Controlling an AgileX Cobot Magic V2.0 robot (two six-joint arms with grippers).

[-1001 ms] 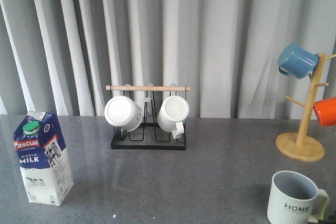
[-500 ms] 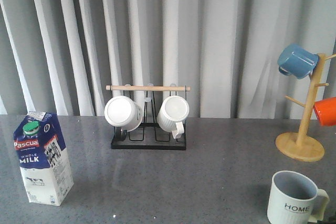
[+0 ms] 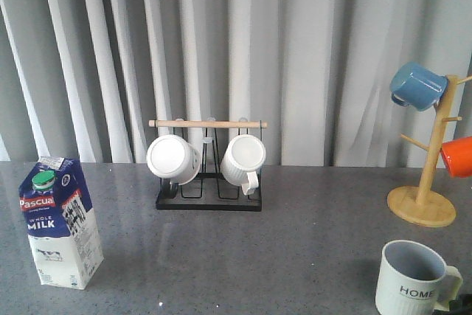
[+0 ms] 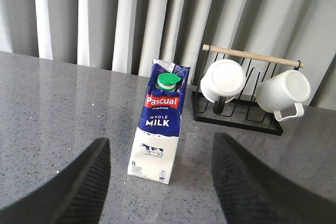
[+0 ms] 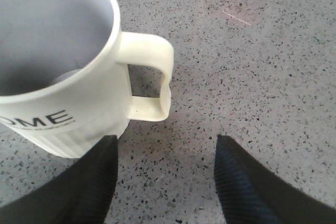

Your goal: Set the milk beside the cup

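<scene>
The milk (image 3: 59, 220), a tall blue and white carton with a green cap, stands upright at the front left of the grey table; it also shows in the left wrist view (image 4: 157, 124). My left gripper (image 4: 160, 182) is open and empty, short of the carton, with the carton between the lines of its fingers. The cup (image 3: 413, 279), a smooth pale mug lettered "HOME", stands at the front right. In the right wrist view the cup (image 5: 58, 61) is close, its handle (image 5: 152, 77) toward my right gripper (image 5: 165, 177), which is open and empty just short of it.
A black wire rack (image 3: 209, 182) with a wooden bar holds two white mugs at the back middle. A wooden mug tree (image 3: 428, 182) at the right carries a blue mug (image 3: 417, 85) and an orange mug (image 3: 457, 156). Grey curtains hang behind the table.
</scene>
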